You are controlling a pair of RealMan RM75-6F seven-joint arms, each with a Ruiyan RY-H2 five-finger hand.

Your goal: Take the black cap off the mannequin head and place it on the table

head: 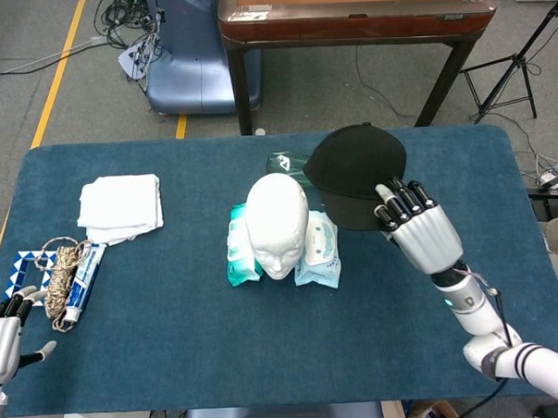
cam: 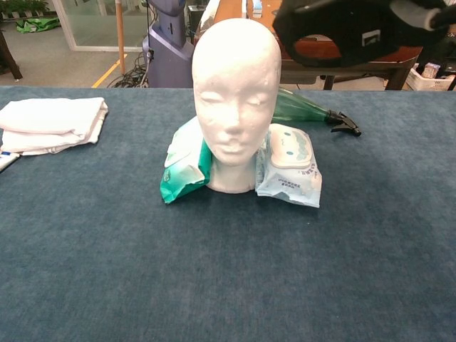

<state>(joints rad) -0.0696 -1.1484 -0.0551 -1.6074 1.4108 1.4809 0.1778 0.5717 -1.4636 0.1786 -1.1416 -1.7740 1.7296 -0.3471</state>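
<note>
The black cap (head: pixel 356 169) is off the white mannequin head (head: pixel 278 223) and hangs in the air to its right, brim toward me. My right hand (head: pixel 419 223) grips the cap by its brim. In the chest view the cap (cam: pixel 342 32) floats at the top right, above table level, beside the bare mannequin head (cam: pixel 236 92); part of my right hand (cam: pixel 420 14) shows at its edge. My left hand (head: pixel 7 337) hovers over the table's near left corner, fingers apart, holding nothing.
Two wet-wipe packs (head: pixel 241 248) (head: pixel 318 249) flank the mannequin head on the blue table (head: pixel 267 358). A green spray bottle (cam: pixel 306 110) lies behind it. A folded white towel (head: pixel 120 207), a rope coil and a tube (head: pixel 82 282) lie at left.
</note>
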